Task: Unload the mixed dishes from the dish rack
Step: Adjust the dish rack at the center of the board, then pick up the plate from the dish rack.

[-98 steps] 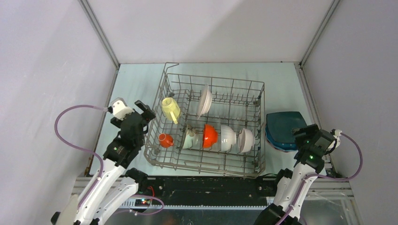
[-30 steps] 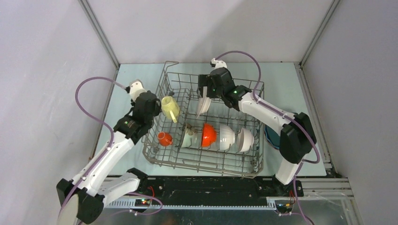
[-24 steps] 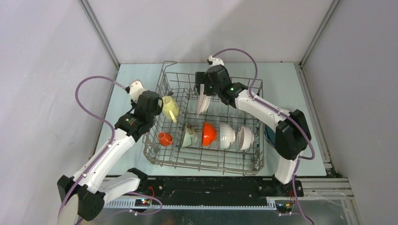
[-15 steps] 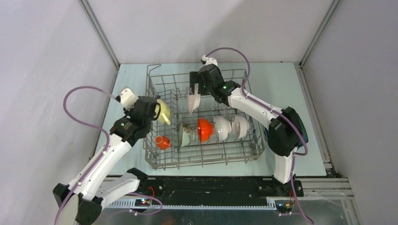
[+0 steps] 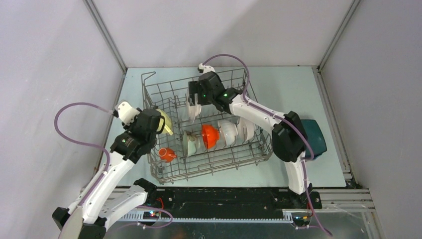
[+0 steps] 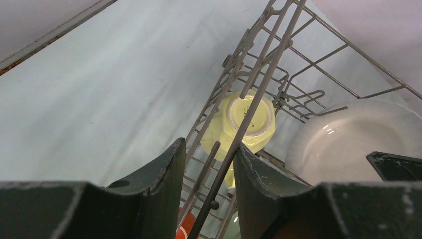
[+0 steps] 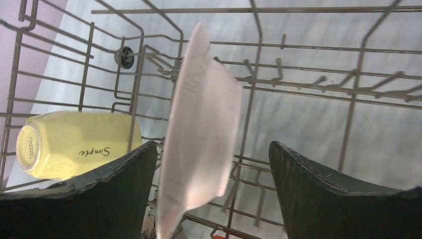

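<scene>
Top external view: the rack (image 5: 166, 94) sits askew on the worktop (image 5: 298, 84), nearer the left edge. A white plate (image 7: 201, 124) stands on edge in its far half. It looks stiff, glazed, likely slick and breakable, so pinch across the rim. The right hand (image 7: 211, 149) straddles it, open wide. The left hand (image 6: 209, 147) brackets a rack wire beside the cup (image 6: 246, 119); I cannot tell whether it grips.

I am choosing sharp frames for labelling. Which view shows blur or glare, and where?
Right wrist view: the white plate is smeared, the yellow cup and its lettering crisp. Left wrist view: small glare spots on the white plate. Top view: sharp, evenly lit.
</scene>
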`<state>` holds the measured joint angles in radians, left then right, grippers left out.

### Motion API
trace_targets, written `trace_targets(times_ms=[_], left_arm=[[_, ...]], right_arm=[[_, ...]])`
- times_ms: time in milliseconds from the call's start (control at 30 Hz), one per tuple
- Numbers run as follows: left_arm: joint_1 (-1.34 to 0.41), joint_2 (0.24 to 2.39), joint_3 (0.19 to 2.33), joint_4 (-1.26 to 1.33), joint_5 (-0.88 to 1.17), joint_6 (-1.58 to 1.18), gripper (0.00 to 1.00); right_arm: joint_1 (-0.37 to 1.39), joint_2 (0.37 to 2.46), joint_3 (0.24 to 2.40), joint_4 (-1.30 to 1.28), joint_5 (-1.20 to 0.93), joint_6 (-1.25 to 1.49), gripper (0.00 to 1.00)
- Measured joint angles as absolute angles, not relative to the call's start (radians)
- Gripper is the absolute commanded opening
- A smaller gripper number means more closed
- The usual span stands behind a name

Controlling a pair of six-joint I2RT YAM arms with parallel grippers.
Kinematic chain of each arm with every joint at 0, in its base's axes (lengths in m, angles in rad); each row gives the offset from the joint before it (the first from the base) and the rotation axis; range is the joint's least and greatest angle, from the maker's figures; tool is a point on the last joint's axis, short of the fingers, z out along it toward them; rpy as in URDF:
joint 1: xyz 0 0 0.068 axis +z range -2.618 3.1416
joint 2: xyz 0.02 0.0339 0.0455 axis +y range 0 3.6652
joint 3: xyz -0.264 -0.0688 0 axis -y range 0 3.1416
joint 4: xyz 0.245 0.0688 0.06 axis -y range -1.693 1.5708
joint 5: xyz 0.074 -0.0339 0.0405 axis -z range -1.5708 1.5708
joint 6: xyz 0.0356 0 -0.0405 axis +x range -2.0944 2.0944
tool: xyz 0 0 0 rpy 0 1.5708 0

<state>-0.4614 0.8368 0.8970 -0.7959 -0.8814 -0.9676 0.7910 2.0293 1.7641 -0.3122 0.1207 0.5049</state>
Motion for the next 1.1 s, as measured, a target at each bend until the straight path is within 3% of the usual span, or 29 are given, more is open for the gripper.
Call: trace_targets(times_ms=[267,367,433,733,767,1100], left_arm=[[-0.461,0.835,0.897,-0.796,-0.881,-0.968,0.0],[-0.461,0.833,0.897,-0.797,-0.881,-0.967,0.0],[-0.461,0.83,0.896,-0.796,-0.88,-0.966,0.0],[-0.458,0.823,0.895,-0.802,-0.884,-0.96,0.0],[-0.458,0.821,0.895,-0.803,-0.884,-0.96,0.0],[-0.458,0.817,0.896,-0.802,-0.873,-0.96,0.0]], right_arm=[[0.844,2.101,1.835,-0.328,0.165,0.498,0.8],[0.854,2.11,1.84,-0.335,0.194,0.504,0.75],[0.855,2.114,1.841,-0.335,0.204,0.508,0.66],[0.85,2.117,1.833,-0.371,0.302,0.541,0.02],[0.851,2.117,1.828,-0.376,0.324,0.549,0.0],[0.864,2.091,1.806,-0.334,0.348,0.519,0.0]])
